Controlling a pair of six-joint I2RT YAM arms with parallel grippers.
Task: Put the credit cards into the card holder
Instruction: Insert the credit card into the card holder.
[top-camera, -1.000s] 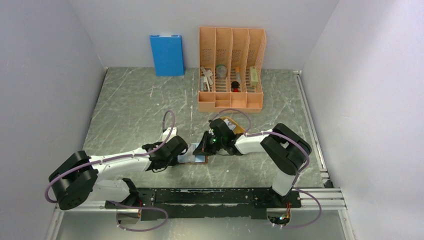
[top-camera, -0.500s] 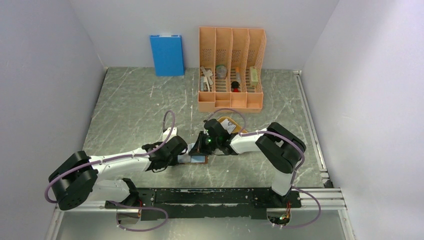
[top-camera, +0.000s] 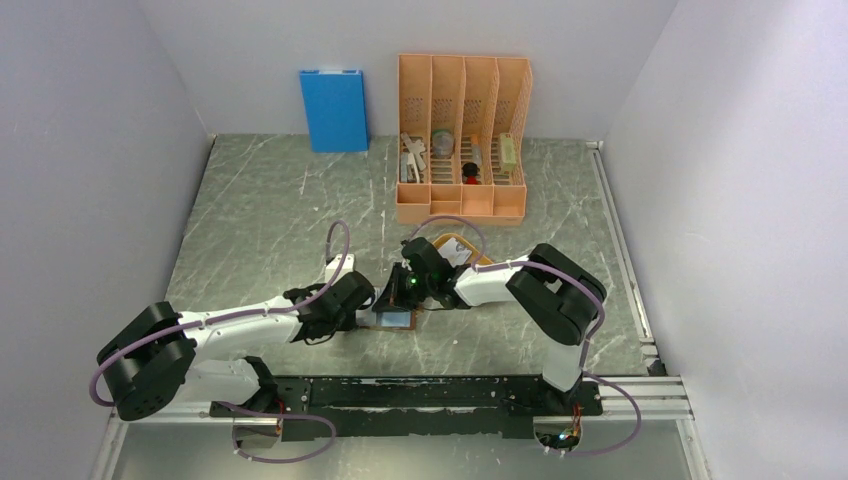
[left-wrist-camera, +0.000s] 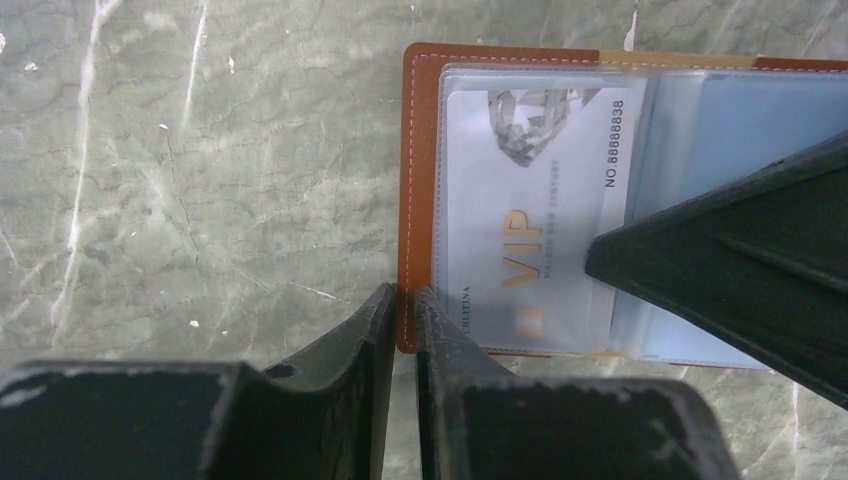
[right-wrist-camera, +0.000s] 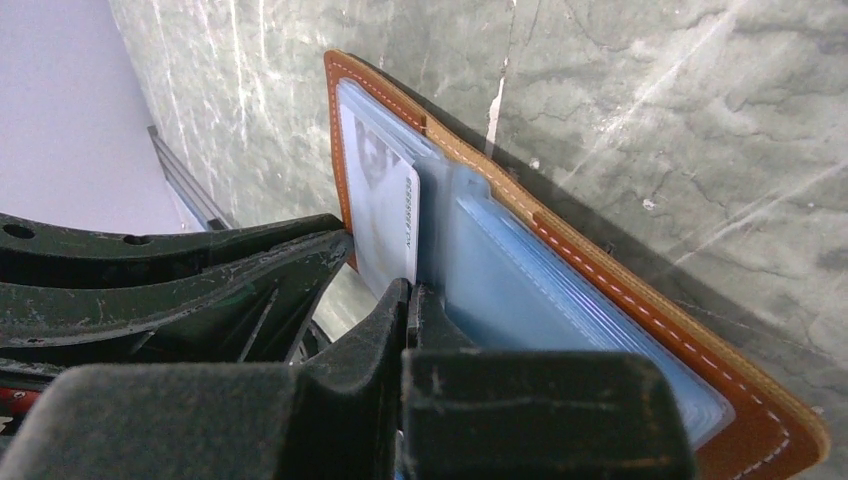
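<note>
Your left arm and right arm: white links, black joints, purple cables. Scuffed black plastic on left pincer, right pincer.

Overhead rear view, wrist views close over card holder

The card holder is lying open on the table, with the left gripper at its left edge and the right gripper over its sleeves (a credit card is sitting in the leftmost). Far behind, a desk organizer is standing at the back wall, with a flat box leaning to its left.
</note>
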